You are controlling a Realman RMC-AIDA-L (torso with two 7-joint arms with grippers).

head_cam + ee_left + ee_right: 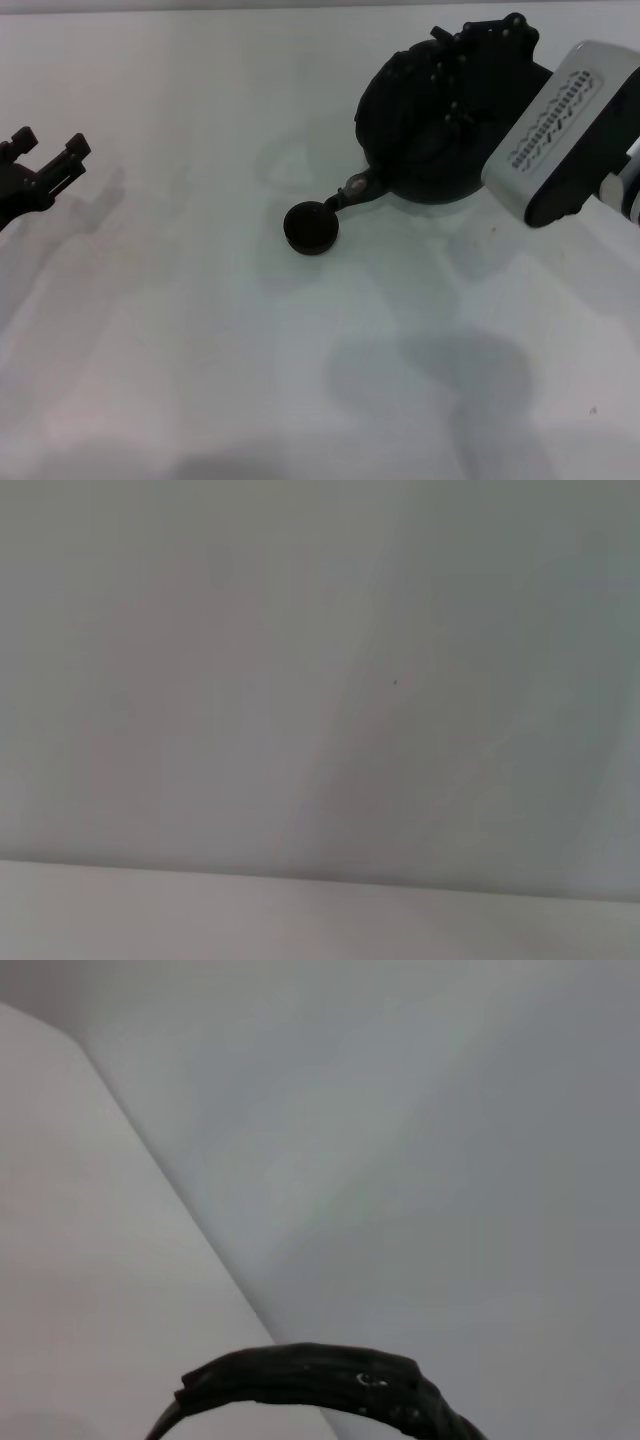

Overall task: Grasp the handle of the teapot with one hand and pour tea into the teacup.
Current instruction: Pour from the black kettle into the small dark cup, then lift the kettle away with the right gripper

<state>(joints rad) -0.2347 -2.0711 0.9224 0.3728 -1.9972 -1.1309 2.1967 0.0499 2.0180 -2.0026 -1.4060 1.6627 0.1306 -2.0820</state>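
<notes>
The teapot (425,130) is tilted over near the far right part of the white desk (200,350), with its spout (352,190) pointing down to the teacup (311,227), which stands just beside the spout tip, toward the middle of the desk. The right gripper (490,50) is at the top of the pot, where the handle (320,1385) should be, and seems to carry the pot by it; its jaws are clenched on the handle, though dark parts overlap there. The right wrist view shows only a piece of the ribbed black hoop.

The left gripper (48,158) waits near the left edge of the desk, well apart from everything, its jaws released.

I judge that pouring is in progress. The risk is that the spout tip sits at the rim of the small cup and not over its middle, so tea could run onto the desk. Also, a heavy pot may rotate in the grip, or the spout could push the light cup away.
</notes>
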